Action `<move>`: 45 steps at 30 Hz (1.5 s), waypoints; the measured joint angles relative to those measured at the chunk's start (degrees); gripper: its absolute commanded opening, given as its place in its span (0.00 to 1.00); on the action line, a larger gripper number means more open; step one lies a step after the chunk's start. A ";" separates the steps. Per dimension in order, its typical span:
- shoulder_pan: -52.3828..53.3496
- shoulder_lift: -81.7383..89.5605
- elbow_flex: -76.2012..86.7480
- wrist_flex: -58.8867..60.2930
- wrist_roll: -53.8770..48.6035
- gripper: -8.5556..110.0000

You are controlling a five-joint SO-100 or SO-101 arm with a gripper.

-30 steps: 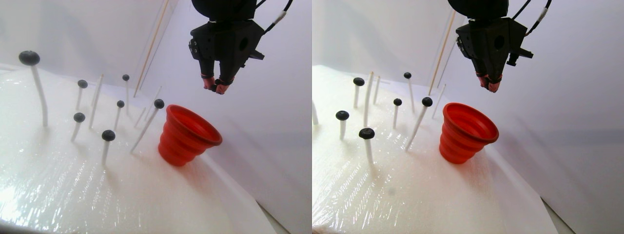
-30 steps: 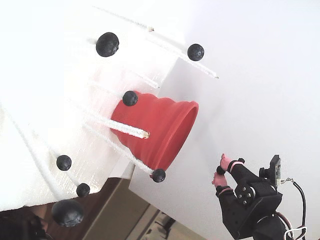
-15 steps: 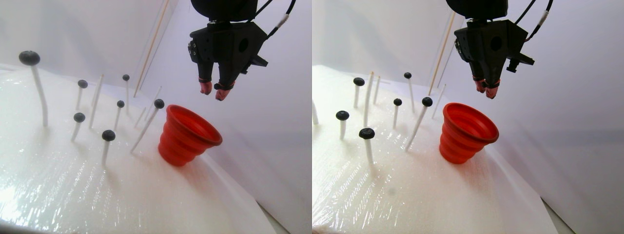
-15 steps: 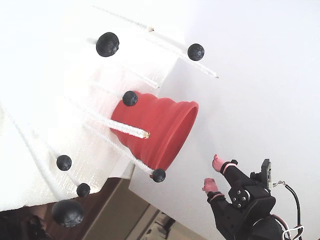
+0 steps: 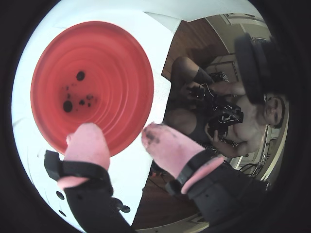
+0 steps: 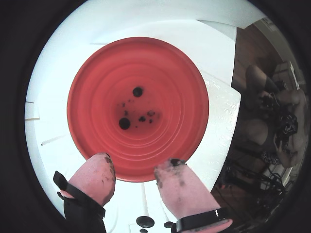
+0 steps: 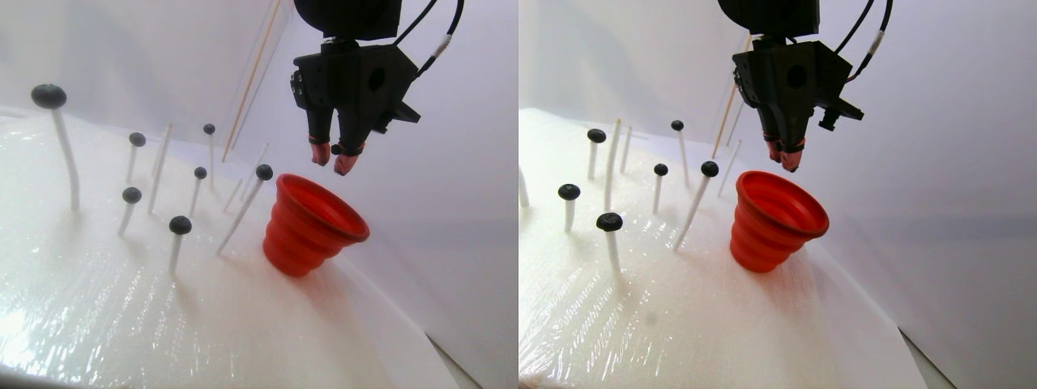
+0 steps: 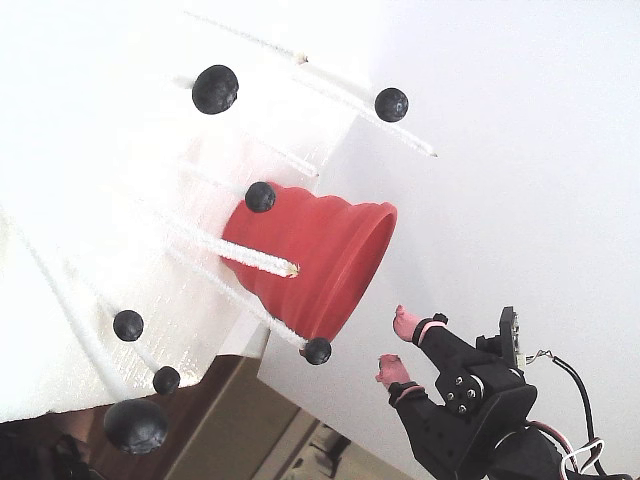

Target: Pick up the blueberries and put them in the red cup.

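Pincer (image 7: 332, 162): parted, empty, hanging above the rim of the red cup (image 7: 312, 223). Cup: near the foam slab's (image 7: 121, 316) right edge in the stereo pair view. Blueberries (image 7: 180, 225): on sticks, leftward of pincer; stick axes near upright.

Red cup (image 6: 141, 63) w/ ribbed rings, dark juice specks inside. Blueberries (image 7: 180, 224) matte blue-black on white sticks (image 7: 68, 166). Hand (image 5: 119, 141) black, fingertips (image 5: 90, 145) pink w/ dark smudges. White foam base (image 7: 243, 324), glossy streaks.
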 measured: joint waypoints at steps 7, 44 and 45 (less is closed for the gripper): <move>-1.85 1.67 0.00 3.16 1.05 0.20; -9.93 18.28 4.66 17.75 6.94 0.19; -10.02 18.81 4.75 18.11 7.12 0.19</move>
